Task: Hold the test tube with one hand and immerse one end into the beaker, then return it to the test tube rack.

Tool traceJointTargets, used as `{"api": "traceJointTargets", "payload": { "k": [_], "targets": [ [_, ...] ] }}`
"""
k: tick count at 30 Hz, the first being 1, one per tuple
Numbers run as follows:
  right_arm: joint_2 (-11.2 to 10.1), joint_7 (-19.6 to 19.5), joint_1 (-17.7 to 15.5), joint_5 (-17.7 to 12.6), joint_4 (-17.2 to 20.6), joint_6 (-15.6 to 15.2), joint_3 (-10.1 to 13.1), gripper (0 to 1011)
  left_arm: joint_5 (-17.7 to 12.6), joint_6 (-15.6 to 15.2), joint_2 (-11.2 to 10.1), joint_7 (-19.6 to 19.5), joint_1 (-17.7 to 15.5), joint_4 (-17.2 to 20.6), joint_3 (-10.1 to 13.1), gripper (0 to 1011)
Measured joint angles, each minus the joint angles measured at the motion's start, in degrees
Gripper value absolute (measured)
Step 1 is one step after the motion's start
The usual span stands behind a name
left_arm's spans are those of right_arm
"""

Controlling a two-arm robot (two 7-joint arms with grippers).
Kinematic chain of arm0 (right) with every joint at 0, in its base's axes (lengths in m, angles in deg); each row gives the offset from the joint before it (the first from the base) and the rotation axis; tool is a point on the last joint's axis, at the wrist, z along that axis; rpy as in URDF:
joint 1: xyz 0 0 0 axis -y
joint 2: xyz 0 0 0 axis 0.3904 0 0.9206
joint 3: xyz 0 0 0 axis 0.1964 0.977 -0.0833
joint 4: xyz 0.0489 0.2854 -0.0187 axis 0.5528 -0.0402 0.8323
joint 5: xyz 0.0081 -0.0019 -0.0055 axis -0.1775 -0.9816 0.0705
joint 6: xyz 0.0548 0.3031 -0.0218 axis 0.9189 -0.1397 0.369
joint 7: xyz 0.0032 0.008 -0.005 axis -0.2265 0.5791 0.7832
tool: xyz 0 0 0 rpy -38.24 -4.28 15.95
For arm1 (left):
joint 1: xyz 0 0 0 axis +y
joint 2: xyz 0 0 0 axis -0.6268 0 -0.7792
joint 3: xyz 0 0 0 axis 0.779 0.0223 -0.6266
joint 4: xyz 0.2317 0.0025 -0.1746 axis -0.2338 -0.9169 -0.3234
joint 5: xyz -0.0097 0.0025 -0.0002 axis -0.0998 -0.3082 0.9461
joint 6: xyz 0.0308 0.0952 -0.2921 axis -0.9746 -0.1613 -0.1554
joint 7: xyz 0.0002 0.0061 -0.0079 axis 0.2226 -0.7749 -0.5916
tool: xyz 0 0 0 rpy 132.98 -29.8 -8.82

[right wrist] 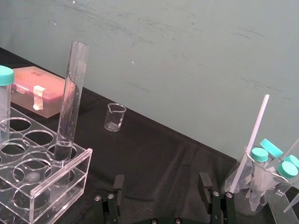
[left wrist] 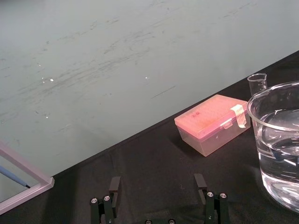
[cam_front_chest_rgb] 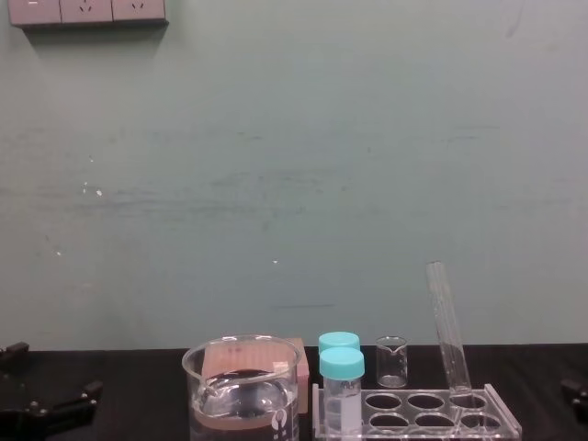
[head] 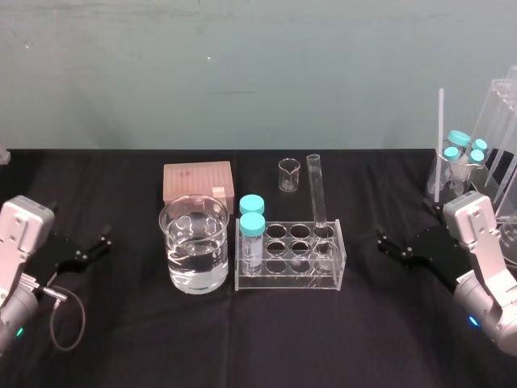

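Head view: test tube (head: 317,192) in test tube rack (head: 284,281); box (head: 196,179) label illegible.

Black, seemingly cloth-covered table (head: 363,339) with beaker (head: 194,246), test tube rack (head: 291,280), pink box (head: 197,182), tiny beaker (head: 289,175)

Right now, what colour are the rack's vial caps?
Teal caps, clearest in the head view.

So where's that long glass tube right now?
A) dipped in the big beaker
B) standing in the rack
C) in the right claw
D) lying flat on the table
B: the tube leans in a back corner hole of the rack, while the left claw and right claw sit open off to either side.
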Motion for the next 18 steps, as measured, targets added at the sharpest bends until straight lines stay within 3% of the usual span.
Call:
{"api": "traceJointTargets", "payload": {
  "k": [18],
  "targets": [
    [0.00,0.00,0.00,0.00,0.00,0.00,0.00,1000,0.00,0.00,0.00,0.00,0.00,0.00,0.00,1000]
  ]
}}
